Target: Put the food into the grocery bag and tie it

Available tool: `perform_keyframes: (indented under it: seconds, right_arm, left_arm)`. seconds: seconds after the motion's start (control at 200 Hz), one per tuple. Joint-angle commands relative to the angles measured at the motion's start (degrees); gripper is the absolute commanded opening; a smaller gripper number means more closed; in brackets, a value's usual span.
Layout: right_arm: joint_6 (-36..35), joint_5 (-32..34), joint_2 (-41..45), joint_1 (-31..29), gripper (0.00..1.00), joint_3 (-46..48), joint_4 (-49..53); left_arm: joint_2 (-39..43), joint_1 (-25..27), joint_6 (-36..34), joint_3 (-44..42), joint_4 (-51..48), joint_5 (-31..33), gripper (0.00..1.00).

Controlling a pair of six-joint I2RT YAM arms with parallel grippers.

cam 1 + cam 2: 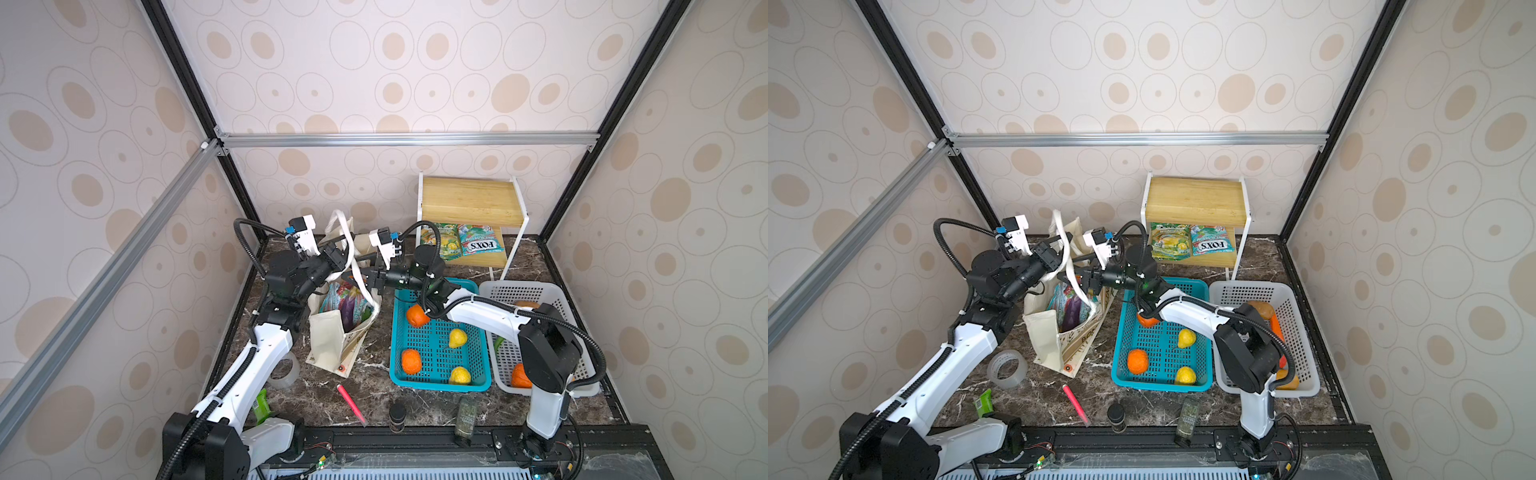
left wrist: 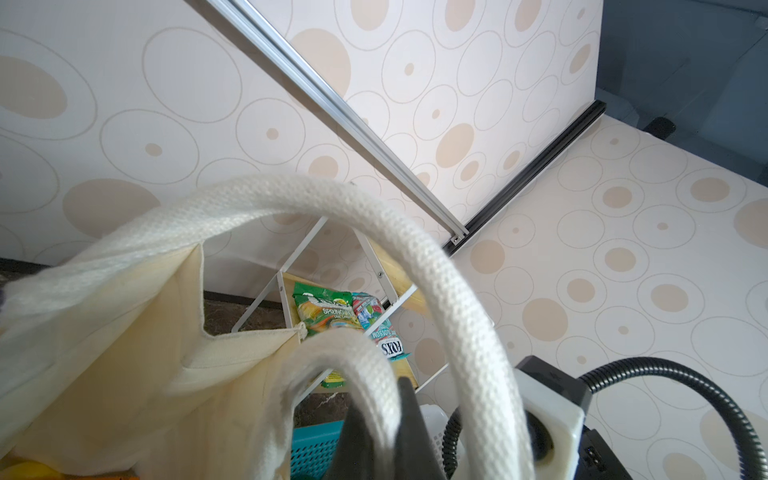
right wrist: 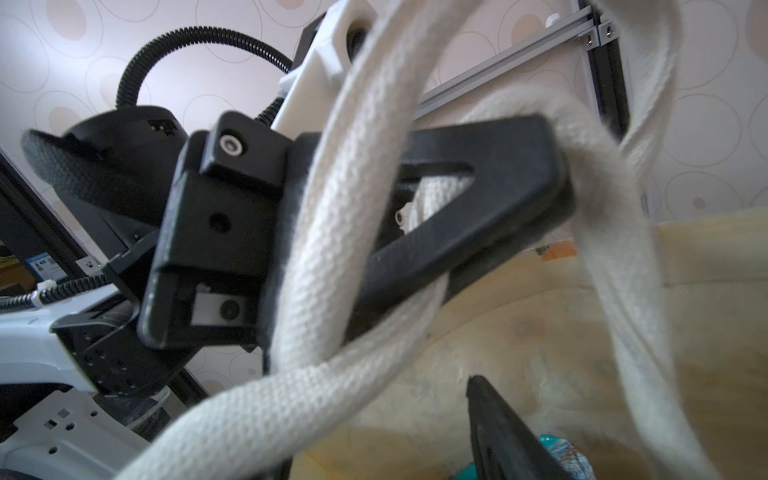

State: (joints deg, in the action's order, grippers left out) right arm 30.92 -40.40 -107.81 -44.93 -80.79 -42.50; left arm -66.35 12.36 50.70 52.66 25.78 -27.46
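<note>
We see the left fingers (image 3: 478, 137) pinching a handle (image 3: 594, 183) of the grocery bag (image 1: 326, 332) by the desk's (image 1: 374, 395) left edge, the right fingers (image 3: 494, 419) spread amid looping handles, and a blue basket (image 1: 440, 386) just beside.

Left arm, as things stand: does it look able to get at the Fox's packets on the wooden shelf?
Probably not. The left pincer is shut on the white handle, and the right arm lies between it and the packets.
</note>
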Motion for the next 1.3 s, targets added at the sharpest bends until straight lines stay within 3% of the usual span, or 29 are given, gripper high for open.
perform_keyframes:
  seconds: [0.0, 0.075, 0.21, 0.385, 0.56, 0.69, 0.85, 0.96, 1.04, 1.18, 1.295]
  right_arm:
    - [3.1, 2.1, 0.0, -0.9, 0.6, -4.1, -5.8]
    - [4.2, 2.3, -0.4, -1.0, 0.54, -4.7, -6.6]
    - [5.7, 1.0, -0.4, -1.0, 0.54, -4.2, -8.5]
    - [1.5, -1.1, 3.6, -0.8, 0.69, 0.7, -7.3]
    - [0.3, -2.5, 4.1, -0.7, 0.7, 0.1, -5.0]
    - [3.8, -3.8, 2.3, -0.7, 0.68, -1.9, -8.8]
    - [4.0, -5.4, 2.7, -0.4, 0.8, -1.4, -10.1]
    - [2.5, -5.3, 3.7, -0.2, 0.81, 0.1, -9.4]
    - [3.4, -4.4, 3.1, 0.0, 0.78, -0.7, -10.1]
    - [6.1, -4.1, 0.1, 0.0, 0.57, -5.0, -10.8]
    - [7.6, -2.8, -1.0, 0.0, 0.52, -6.4, -12.3]
  left_arm:
    - [0.4, 0.2, 1.1, -1.5, 3.3, -1.9, 0.0]
    - [0.2, 0.2, 1.1, -1.8, 3.0, -2.0, 0.0]
    - [0.3, 0.2, 0.8, -2.7, 3.1, -1.9, 0.0]
    - [-1.2, 0.1, -0.9, -0.3, 1.7, -2.7, 0.0]
    - [-2.6, -0.1, 0.5, -1.1, 5.6, -4.6, 0.0]
    - [-2.7, -0.2, 0.1, -1.7, 5.5, -4.3, 0.0]
    - [-2.7, -0.2, -1.3, -0.8, 4.5, -5.0, 0.0]
    - [-3.6, -0.3, -1.2, 0.3, 3.7, -5.8, 0.0]
    - [-3.6, -0.3, -0.7, -0.5, 4.7, -5.7, 0.0]
    - [-3.1, -0.4, 0.3, -1.6, 5.4, -5.6, 0.0]
    - [-2.5, -0.3, -0.7, -1.5, 3.8, -5.0, 0.0]
